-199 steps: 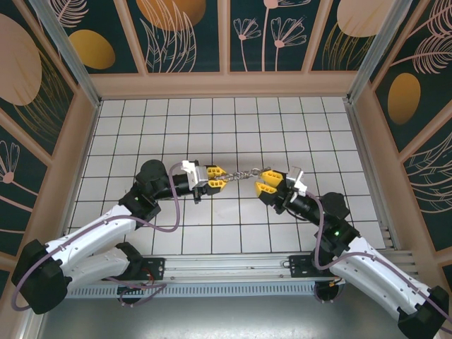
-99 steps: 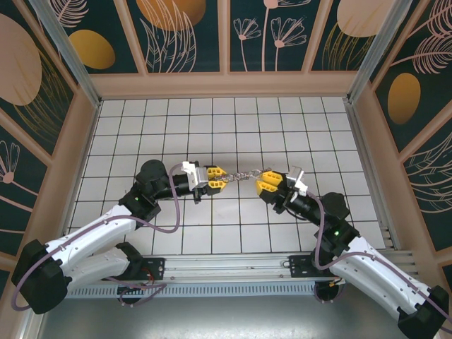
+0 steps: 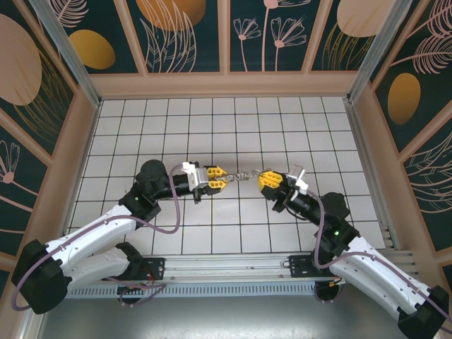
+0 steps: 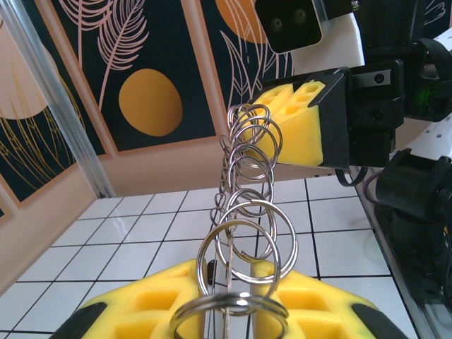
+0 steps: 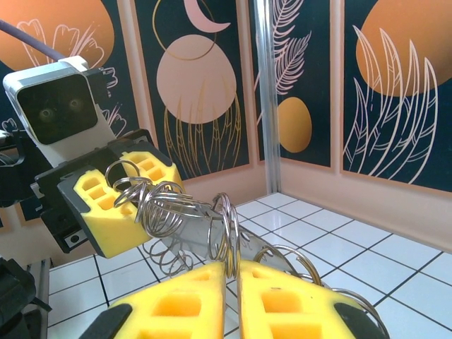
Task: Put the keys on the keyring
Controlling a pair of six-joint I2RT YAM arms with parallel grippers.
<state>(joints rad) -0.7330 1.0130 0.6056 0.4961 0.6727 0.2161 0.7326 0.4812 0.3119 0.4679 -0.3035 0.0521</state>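
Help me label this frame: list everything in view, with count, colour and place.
rings: a linked chain of several, silvery, stretched between the two grippers
floor: one, white tiles with dark lines, under the arms
walls: three, dark with orange and pink plant prints, around the floor
left gripper: one, yellow fingers, shut on the chain's left end
right gripper: one, yellow fingers, shut on its right end

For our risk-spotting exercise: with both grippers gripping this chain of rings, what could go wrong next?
1. The right gripper pinches only a thin ring edge, so it might slip free.
2. The ring chain spans to the left gripper; pulling apart could yank it loose.
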